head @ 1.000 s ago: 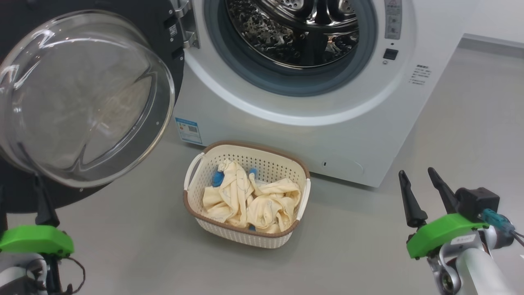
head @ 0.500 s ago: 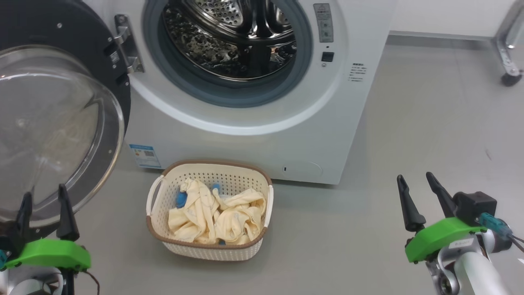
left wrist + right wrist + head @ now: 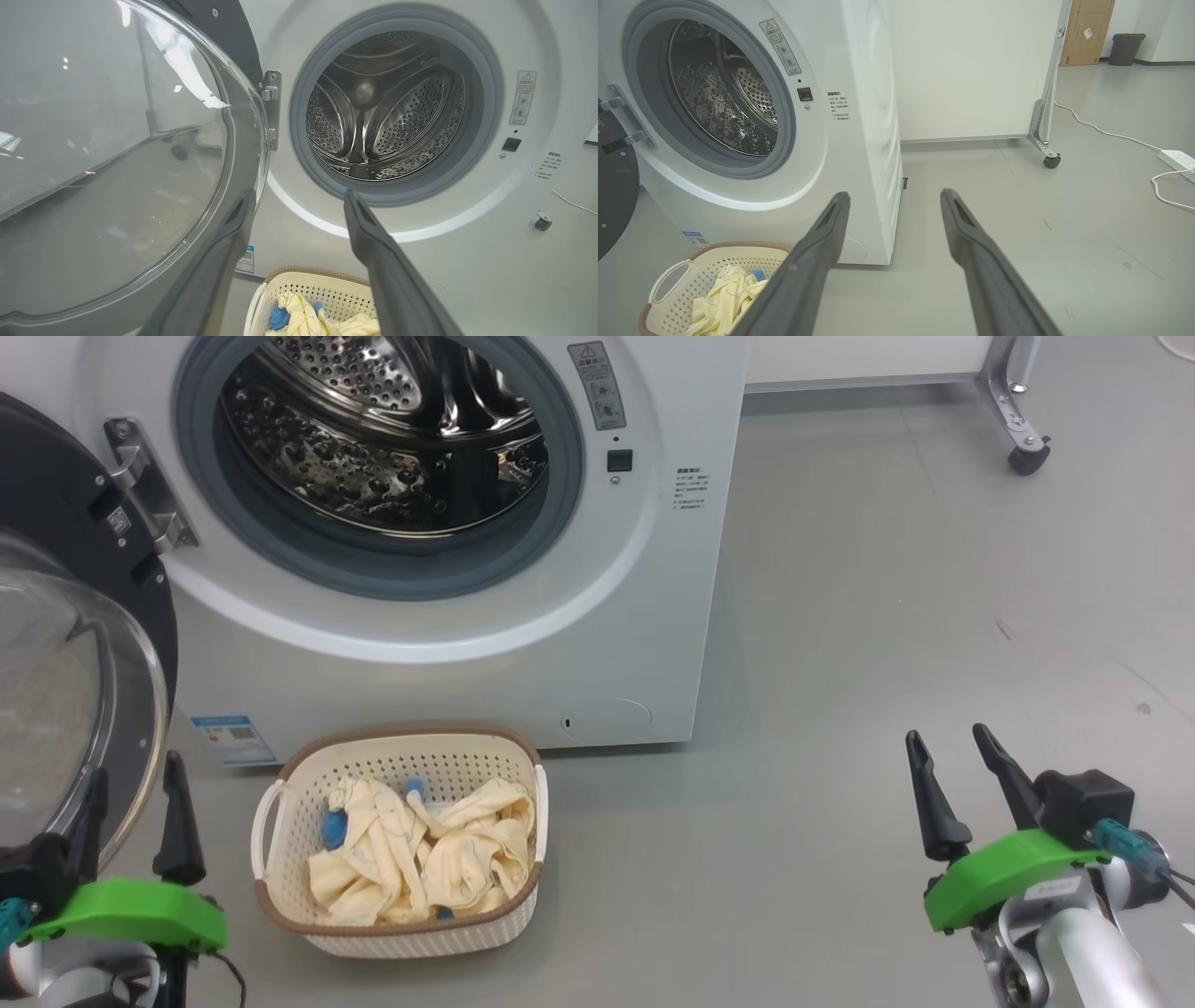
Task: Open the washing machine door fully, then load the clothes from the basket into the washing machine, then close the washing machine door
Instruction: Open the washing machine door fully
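The washing machine (image 3: pixel 448 653) stands with its steel drum (image 3: pixel 373 439) exposed. The washing machine door (image 3: pixel 65 691) is swung out to the left, its glass bowl facing me. On the floor in front sits the basket (image 3: pixel 280 896), with the pale yellow clothes (image 3: pixel 420 868) heaped inside. My left gripper (image 3: pixel 133 767) is open and empty between the door and the basket. In the left wrist view, the left gripper (image 3: pixel 299 193) points at the drum's lower seal, with the door (image 3: pixel 117 163) close beside it. My right gripper (image 3: pixel 945 733) hangs open over bare floor, far right of the basket; the right gripper (image 3: pixel 895 193) holds nothing.
A metal frame leg on a caster (image 3: pixel 1022 453) stands behind the machine's right side. A white power strip (image 3: pixel 1176 158) and its cable lie on the floor further right. Grey floor (image 3: pixel 840 709) stretches between the machine and my right arm.
The head camera has swung right, so the machine, door and basket sit further left in the picture. The left gripper shows a little further right. Both grippers stay open.
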Available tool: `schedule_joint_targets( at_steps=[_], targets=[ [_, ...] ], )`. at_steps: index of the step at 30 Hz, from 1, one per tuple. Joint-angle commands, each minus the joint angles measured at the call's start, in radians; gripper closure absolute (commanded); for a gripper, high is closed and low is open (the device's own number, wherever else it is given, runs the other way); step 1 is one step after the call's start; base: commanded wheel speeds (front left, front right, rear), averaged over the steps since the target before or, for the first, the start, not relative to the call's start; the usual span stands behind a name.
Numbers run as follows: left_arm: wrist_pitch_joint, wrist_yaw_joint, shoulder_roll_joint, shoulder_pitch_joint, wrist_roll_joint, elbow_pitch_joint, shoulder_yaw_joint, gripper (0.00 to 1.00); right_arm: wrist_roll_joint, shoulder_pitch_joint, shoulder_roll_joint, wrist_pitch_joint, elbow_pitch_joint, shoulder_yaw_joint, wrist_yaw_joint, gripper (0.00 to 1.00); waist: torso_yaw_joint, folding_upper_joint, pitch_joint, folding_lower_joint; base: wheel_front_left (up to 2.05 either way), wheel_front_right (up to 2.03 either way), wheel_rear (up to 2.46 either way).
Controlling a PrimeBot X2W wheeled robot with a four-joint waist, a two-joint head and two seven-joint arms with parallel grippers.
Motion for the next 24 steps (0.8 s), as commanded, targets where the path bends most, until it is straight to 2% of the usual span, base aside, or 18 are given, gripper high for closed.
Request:
schedule_joint_targets(
  at_steps=[1, 6, 24],
  targets=[
    [-0.011, 0.0, 0.048, -0.03, -0.017, -0.02, 0.021, 0.0, 0.001, -0.014, -0.015, -0.01, -0.037, 0.021, 0.01, 0.0, -0.01, -0.0001, 0.001, 0.0, 0.0, 0.0, 0.0],
    [-0.011, 0.0, 0.083, -0.046, -0.049, 0.021, -0.033, 0.0, -0.001, -0.014, -0.012, -0.01, -0.039, 0.02, 0.01, 0.0, -0.019, -0.0001, 0.001, 0.0, 0.0, 0.0, 0.0],
    [-0.011, 0.0, 0.149, -0.115, -0.165, 0.077, -0.151, 0.0, 0.004, -0.022, -0.009, -0.01, -0.039, 0.032, 0.01, 0.0, 0.0, -0.0001, 0.004, 0.0, 0.0, 0.0, 0.0]
  ],
)
